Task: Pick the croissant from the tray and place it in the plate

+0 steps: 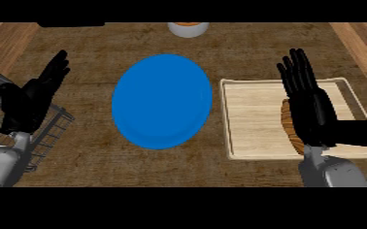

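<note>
A blue plate (162, 101) lies at the counter's middle. To its right sits a pale wooden tray (251, 121). The brown croissant (289, 124) rests on the tray, mostly hidden behind my right hand (309, 107). That hand is open, fingers straight and pointing away, held over the tray just right of the croissant. My left hand (32, 99) is open too, fingers up, resting near the view's left edge, well away from the plate.
A black wire rack (49, 133) stands at the lower left, under my left hand. A pale cup or jar with an orange top (189, 28) sits at the counter's far edge. Wooden borders run along both sides.
</note>
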